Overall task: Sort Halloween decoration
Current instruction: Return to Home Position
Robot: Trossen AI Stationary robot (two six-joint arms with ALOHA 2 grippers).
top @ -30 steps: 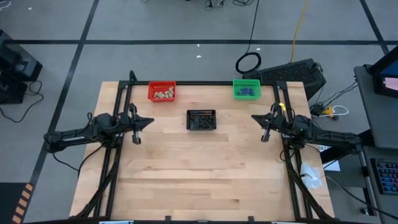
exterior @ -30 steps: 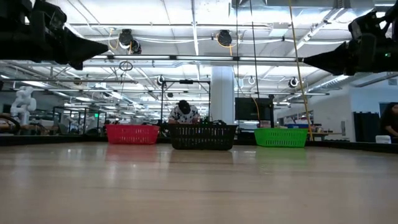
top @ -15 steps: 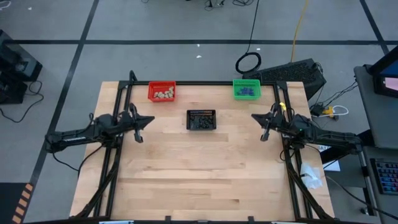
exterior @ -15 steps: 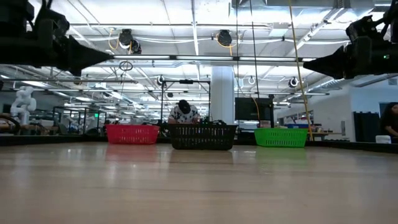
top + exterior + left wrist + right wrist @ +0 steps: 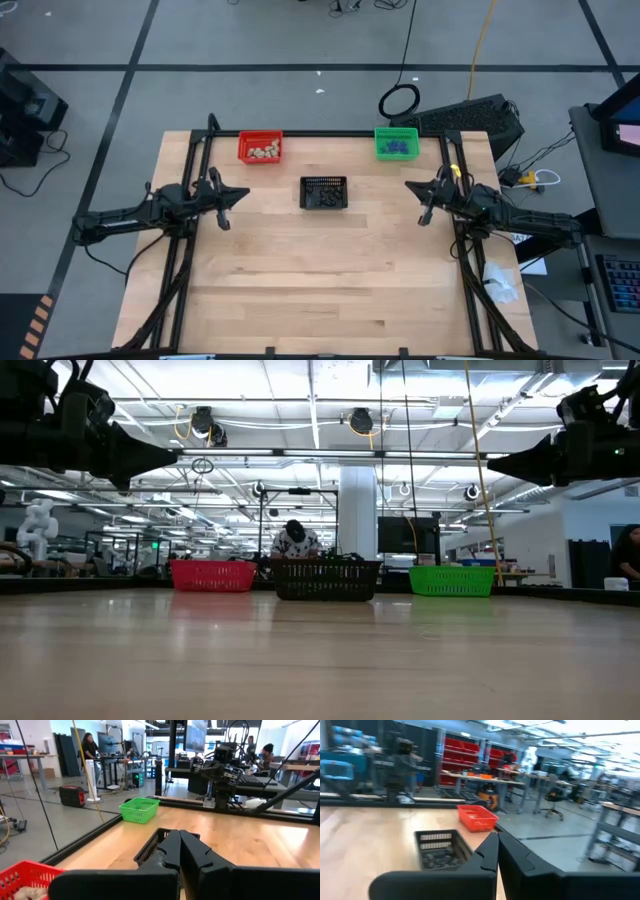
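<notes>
**My two arms held off the table (image 5: 320,270), the Halloween decoration sorted into three baskets.**
My left jaws, pressed together and holding nothing, hang above the table's left edge. My right jaws, likewise pressed together and empty, hang above its right edge. The pale beige lumps (image 5: 263,152) lie in the red basket (image 5: 243,146) at the far left. The purple trinkets (image 5: 399,149) lie in the green basket (image 5: 380,144) at the far right. The dark bits (image 5: 324,199) lie in the black basket (image 5: 324,180), between the two and nearer.
</notes>
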